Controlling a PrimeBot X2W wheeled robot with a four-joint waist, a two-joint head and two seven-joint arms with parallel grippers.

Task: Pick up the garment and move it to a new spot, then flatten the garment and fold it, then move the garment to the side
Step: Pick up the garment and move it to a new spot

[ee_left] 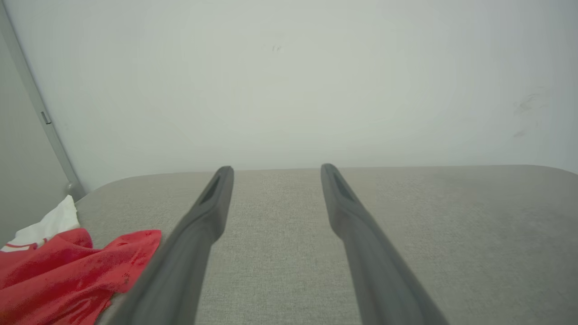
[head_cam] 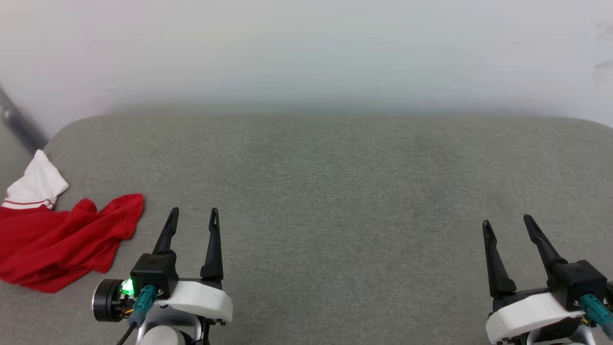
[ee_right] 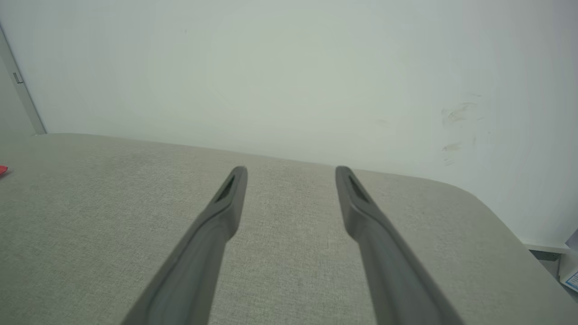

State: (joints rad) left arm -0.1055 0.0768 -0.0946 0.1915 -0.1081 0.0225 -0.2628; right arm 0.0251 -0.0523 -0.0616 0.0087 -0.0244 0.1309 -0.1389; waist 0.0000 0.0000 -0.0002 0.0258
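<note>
The garment [head_cam: 57, 239] lies crumpled at the left edge of the grey cushioned surface [head_cam: 325, 182], bright red with a white sleeve [head_cam: 36, 184] sticking up behind it. My left gripper [head_cam: 194, 212] hovers open just right of it, fingers apart with nothing between them. In the left wrist view the garment [ee_left: 67, 271] bunches beside the left finger [ee_left: 198, 234] of that gripper [ee_left: 276, 169]. My right gripper [head_cam: 507, 221] stands open far to the right, holding nothing. A sliver of the garment [ee_right: 2, 169] peeks at the left edge of the right wrist view, far from the right gripper [ee_right: 291, 169].
A pale wall [head_cam: 306, 52] rises right behind the surface. A grey metal bar [head_cam: 19, 124] slants at the far left corner. The surface's rounded right corner [ee_right: 496, 212] drops off toward a white ledge [ee_right: 544, 247].
</note>
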